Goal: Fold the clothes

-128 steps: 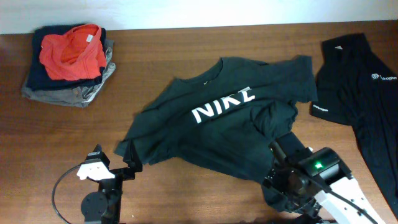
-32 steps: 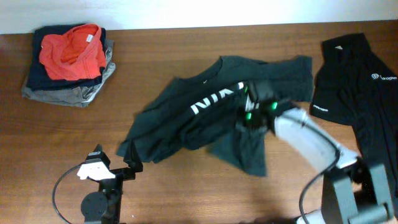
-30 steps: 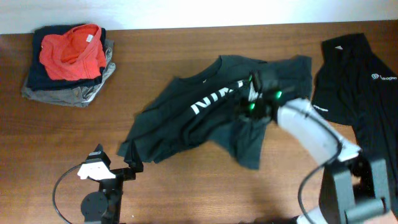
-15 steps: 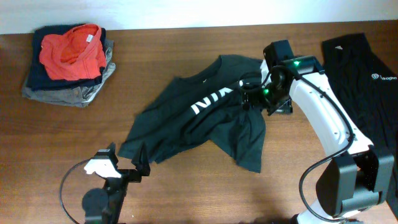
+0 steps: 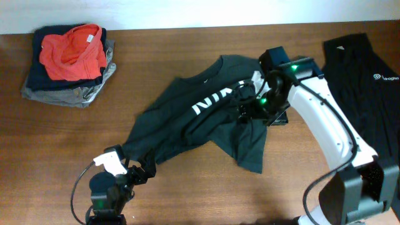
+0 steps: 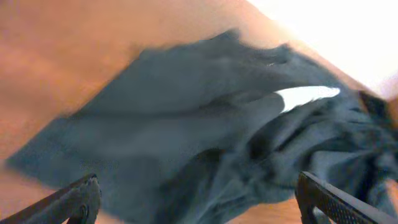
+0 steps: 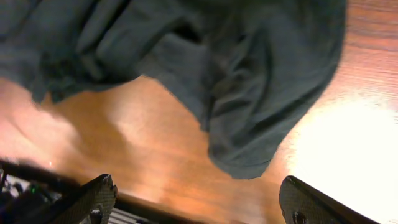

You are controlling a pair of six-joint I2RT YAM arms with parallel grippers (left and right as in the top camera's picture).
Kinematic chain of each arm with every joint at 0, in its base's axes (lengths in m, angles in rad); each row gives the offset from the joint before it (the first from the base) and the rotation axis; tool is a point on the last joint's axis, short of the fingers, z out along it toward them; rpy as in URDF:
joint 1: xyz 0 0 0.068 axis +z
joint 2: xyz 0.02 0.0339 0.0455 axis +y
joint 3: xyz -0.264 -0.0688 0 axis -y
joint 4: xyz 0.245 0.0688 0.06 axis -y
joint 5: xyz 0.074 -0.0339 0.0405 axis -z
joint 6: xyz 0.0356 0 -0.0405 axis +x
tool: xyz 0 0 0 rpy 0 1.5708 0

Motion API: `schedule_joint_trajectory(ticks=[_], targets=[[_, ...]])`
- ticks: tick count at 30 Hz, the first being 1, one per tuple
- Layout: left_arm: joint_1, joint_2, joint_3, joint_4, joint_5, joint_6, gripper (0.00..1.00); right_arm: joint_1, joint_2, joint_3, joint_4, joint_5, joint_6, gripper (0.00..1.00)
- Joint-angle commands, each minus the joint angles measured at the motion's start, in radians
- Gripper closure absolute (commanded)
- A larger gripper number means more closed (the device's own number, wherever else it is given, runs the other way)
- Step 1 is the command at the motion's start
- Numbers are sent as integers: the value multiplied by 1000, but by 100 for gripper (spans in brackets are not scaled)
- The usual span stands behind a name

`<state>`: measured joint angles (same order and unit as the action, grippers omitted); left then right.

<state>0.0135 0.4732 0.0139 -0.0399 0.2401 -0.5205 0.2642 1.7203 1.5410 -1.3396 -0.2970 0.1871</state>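
Lying crumpled at mid-table: 1 black Nike T-shirt (image 5: 181, 128), on the wooden table (image 5: 187, 44). Its lower right part is folding over the front, so the white lettering (image 5: 209, 107) is showing only in part. The last letters are being covered by cloth and by the right arm (image 5: 325, 125).

Item 2: second black shirt (image 5: 359, 87) is lying at the table's right side, close beside the first. A small white chest logo (image 5: 377, 77) is showing. The garment is running out of the picture at the right border.

Item 3: stack of folded clothes (image 5: 62, 87) is sitting at the far left corner, with an orange-red garment (image 5: 72, 53) lying on top. The count of pieces beneath is not readable.

Right gripper (image 7: 196, 202): is hovering over the Nike shirt's folded-over right half, fingers spread wide, nothing between them, released. From overhead its fingertips are getting lost against the dark cloth.

Left gripper (image 6: 199, 200): is standing fully parted just beside the shirt's near left corner, grasping nothing. Its wrist view is blurring heavily, and the lettering there is appearing only as 1 white smear.
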Motion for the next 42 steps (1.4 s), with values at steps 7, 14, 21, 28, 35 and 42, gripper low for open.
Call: schedule_joint_trajectory(ticks=[7,14,21,28,35,42], targets=[[4,138,129,-101,21,10,0,153,-27,13,-7,21,-15,1],[-27,321,557,-466,35,296,1,202,-27,13,-8,73,-14,1],[-75,514,747,-615,68,358,1,202,-27,13,-13,73,-14,1],[-74,760,758,-714,-54,357,20,202,-27,11,-19,73,-14,1],[-74,908,797,-720,-216,344,20,202,-27,11,-19,73,-15,1],[-69,1007,797,-731,-332,324,20,203,-27,2,-18,73,-15,1]])
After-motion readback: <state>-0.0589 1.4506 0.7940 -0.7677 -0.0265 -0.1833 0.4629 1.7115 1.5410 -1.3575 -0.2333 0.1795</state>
